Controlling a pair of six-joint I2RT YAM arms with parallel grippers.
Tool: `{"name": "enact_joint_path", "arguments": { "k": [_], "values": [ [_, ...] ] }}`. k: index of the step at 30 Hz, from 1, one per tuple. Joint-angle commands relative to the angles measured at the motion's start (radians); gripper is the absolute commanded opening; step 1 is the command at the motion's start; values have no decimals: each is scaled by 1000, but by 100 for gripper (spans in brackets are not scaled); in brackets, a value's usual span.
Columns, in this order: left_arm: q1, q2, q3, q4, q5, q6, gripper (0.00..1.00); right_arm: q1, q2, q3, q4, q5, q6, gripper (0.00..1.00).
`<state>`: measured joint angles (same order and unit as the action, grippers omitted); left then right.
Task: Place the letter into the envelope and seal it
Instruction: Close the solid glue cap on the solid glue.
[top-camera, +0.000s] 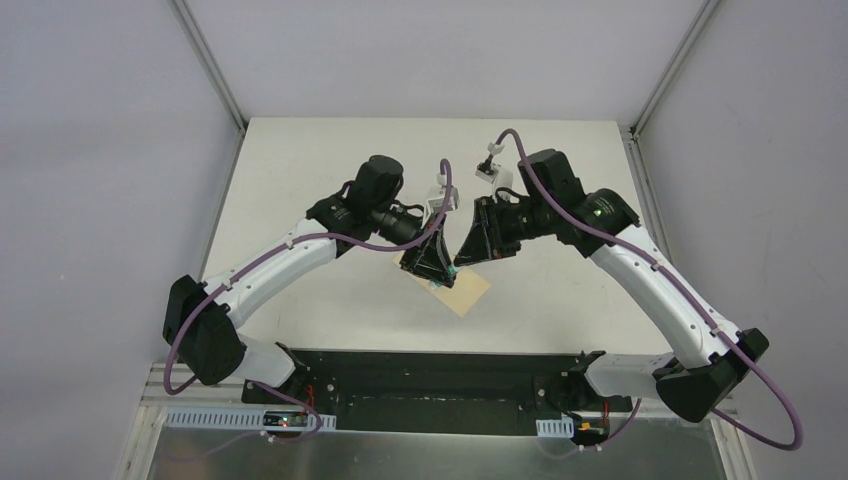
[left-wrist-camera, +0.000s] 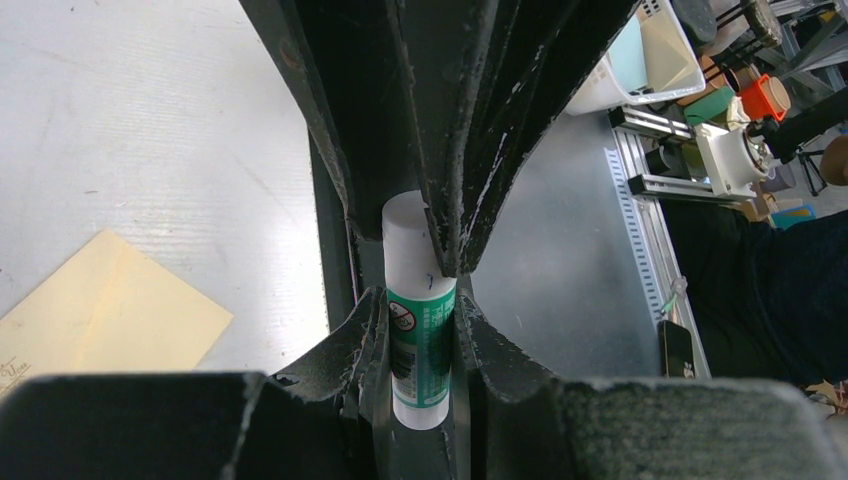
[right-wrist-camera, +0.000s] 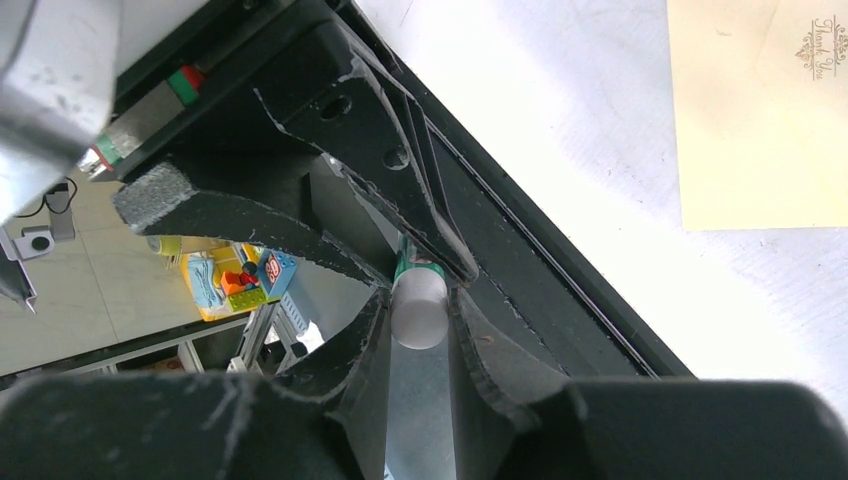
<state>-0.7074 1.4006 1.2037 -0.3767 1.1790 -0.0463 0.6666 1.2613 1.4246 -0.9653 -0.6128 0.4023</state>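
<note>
Left gripper (left-wrist-camera: 418, 312) is clamped on the glue stick (left-wrist-camera: 421, 350) body and right gripper (right-wrist-camera: 418, 305) on its white cap, both above the envelope (top-camera: 465, 291) lying on the counter (top-camera: 330, 150); no separate letter shows. Risk: an off-axis pull could slip the cap or drop the tube. Only the left wrist view shows the labelled length; the right wrist view gives chiefly the cap end.

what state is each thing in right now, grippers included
glue stick: capped, gripped at both ends, raised off the table
left gripper: shut on the glue stick's green body
right gripper: shut on the glue stick's white cap end
envelope: lying flat on the table, untouched; flap state not visible
</note>
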Motion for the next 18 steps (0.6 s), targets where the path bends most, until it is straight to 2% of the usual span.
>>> {"name": "enact_joint_path", "arguments": {
  "k": [1,5,11,18],
  "values": [
    [-13,-43,7,197,-44,-26,0,34,5,-31,40,-2,27,17],
    [-12,-52,-21,182,-126,-30,0,34,-12,-27,49,30,41,25],
    [-7,-66,-95,171,-272,-62,0,12,-56,5,39,137,66,53],
    [25,-78,-203,172,-459,-185,0,-48,-156,1,19,366,89,77]
  ]
}}
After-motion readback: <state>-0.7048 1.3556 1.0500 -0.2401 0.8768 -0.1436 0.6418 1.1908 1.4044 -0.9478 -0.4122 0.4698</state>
